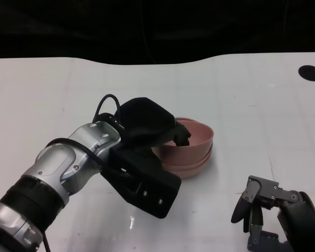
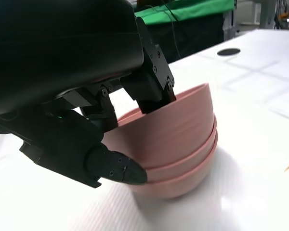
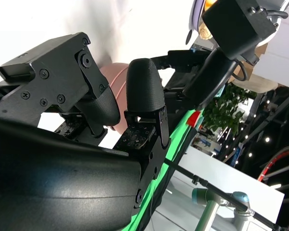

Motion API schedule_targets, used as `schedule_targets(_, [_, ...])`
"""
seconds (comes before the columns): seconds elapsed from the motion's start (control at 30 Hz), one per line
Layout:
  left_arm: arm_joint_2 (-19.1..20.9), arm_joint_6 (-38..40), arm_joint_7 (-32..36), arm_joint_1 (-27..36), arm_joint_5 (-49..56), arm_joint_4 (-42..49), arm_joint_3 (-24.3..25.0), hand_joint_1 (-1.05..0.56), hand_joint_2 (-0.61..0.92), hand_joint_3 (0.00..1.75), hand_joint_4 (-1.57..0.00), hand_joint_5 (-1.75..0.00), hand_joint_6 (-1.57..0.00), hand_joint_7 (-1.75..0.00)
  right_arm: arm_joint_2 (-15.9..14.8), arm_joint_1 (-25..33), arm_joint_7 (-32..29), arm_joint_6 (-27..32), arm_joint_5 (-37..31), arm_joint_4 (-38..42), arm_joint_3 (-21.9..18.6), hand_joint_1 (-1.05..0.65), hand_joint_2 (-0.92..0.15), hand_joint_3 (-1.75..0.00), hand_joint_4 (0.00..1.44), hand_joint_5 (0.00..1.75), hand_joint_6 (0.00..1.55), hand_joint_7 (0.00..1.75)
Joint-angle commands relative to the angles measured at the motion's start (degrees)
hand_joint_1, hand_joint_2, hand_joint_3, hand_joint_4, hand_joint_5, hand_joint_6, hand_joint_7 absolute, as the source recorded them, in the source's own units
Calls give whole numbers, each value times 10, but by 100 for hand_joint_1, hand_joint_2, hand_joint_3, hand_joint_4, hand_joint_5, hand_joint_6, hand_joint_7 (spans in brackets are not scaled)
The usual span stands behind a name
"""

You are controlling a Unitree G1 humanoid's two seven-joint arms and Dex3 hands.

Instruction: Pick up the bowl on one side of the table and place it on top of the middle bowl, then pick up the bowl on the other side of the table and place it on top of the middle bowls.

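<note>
In the head view, the left hand (image 1: 147,134) reaches over the pink bowl stack (image 1: 194,152) in the middle of the white table (image 1: 252,115), with a fingertip hanging inside the rim of the top bowl. The right hand (image 1: 268,215) is held up at the near right side, well apart from the stack, its fingers curled in and nothing in them.

In the left wrist view, three pink bowls sit nested, and the top bowl (image 2: 178,120) is being let go at its rim: some fingers (image 2: 154,86) go inside, and the thumb (image 2: 115,168) stands off the outer wall. So the left hand is releasing the top bowl, which looks already seated on the others.

In the right wrist view, the right hand's fingers (image 3: 144,86) are bent and hold nothing; a piece of pink bowl (image 3: 116,79) shows behind them.

I think the risk is in the release: if the fingers inside catch the rim when the hand lifts, the top bowl may tilt or drag the stack sideways
</note>
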Motion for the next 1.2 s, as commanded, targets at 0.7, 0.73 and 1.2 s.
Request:
schedule_targets(0.7, [46, -27, 146, 259, -123, -206, 160, -64, 92, 45, -11, -5, -16, -2, -3, -12, -6, 7, 3, 6, -7, -3, -22, -167, 93, 175, 86, 147])
schedule_targets(0.73, [41, -48, 161, 271, -144, -203, 172, -61, 92, 43, -12, -6, -17, -3, -3, -14, -7, 8, 3, 8, -7, -3, -22, -167, 93, 175, 86, 148])
schedule_targets(1.2, [-55, -190, 194, 404, -388, -188, 251, -31, 92, 27, -25, -155, -31, -120, -2, -11, -9, 0, -1, 13, -6, -3, -21, -168, 94, 175, 86, 148])
